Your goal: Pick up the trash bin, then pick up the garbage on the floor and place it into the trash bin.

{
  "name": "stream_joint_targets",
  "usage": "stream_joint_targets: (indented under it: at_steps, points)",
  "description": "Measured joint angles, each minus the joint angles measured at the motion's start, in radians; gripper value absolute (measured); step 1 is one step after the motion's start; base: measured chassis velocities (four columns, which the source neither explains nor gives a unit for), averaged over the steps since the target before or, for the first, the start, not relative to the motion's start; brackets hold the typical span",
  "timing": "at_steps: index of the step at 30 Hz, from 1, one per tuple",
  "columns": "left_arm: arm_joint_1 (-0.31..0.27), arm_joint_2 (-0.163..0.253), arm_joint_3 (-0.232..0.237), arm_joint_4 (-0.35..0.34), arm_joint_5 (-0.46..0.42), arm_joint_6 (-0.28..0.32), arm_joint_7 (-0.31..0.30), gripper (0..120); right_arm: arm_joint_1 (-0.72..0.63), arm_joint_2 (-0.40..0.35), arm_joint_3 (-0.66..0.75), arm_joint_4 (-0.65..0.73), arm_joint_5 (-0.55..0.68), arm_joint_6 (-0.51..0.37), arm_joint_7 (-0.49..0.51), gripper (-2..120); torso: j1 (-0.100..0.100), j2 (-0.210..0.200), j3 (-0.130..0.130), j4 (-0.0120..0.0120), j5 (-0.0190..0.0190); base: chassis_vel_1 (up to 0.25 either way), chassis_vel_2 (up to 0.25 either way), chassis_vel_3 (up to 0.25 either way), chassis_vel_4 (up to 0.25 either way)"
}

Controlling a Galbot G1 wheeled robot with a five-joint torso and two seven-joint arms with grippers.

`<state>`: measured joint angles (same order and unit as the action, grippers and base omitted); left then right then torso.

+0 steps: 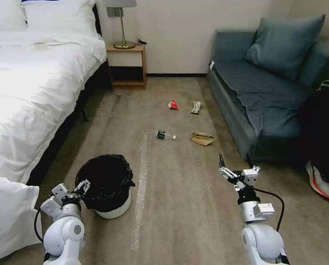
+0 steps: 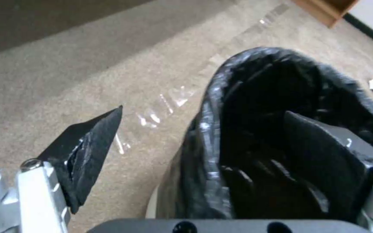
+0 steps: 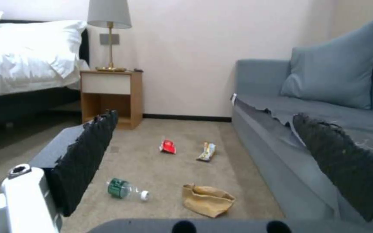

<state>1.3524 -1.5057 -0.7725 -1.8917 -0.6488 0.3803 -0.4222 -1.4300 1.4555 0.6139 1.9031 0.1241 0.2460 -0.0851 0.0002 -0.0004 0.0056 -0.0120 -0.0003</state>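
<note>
A: Left gripper (image 1: 84, 188) is low at the bin (image 1: 107, 186), jaws wide, straddling the near rim. On the wrist view, one finger (image 2: 324, 155) sits inside the black bag and the other finger (image 2: 87, 152) hangs outside over the carpet (image 1: 179, 206). The jaws aren't closed on it, and the bin stands on the floor beside the bed (image 1: 32, 92).

B: The right arm is reaching forward, its gripper (image 1: 238, 171) up off the carpet with jaws spread wide, nothing in them. Ahead of it lie the bottle (image 1: 165, 135) and the paper bag (image 1: 202, 138), near each other; farther on are the red wrapper (image 1: 172, 104) and the bar wrapper (image 1: 196, 107), all short of the sofa (image 1: 252, 99).
</note>
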Motion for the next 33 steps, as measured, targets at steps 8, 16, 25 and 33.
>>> stream_joint_targets:
  at_steps: [8,16,25,33]
  points:
    - [-0.030,-0.001,0.006,0.035,-0.043,-0.003,0.001,99,-0.003,0.004,-0.005,-0.003,-0.001,0.006,-0.006,100,0.000,0.000,0.000,0.0000,0.0001,0.000,0.000,0.000,0.000]
    - [-0.066,-0.001,0.014,0.090,-0.081,0.011,0.005,88,-0.011,0.006,-0.003,-0.001,0.002,0.020,-0.015,100,0.000,0.000,0.000,0.0000,0.0005,0.000,0.000,0.000,0.000]
    - [-0.082,-0.001,0.010,0.138,-0.076,0.008,0.010,54,-0.008,-0.001,-0.001,-0.002,0.010,0.029,-0.030,100,0.000,0.000,0.000,0.0006,0.0014,0.000,0.000,0.000,0.000]
    - [-0.080,-0.001,0.012,0.141,-0.074,0.008,0.015,28,0.002,-0.003,-0.003,-0.014,0.014,0.029,-0.032,100,0.000,0.000,0.000,0.0004,0.0007,0.000,0.000,0.000,0.000]
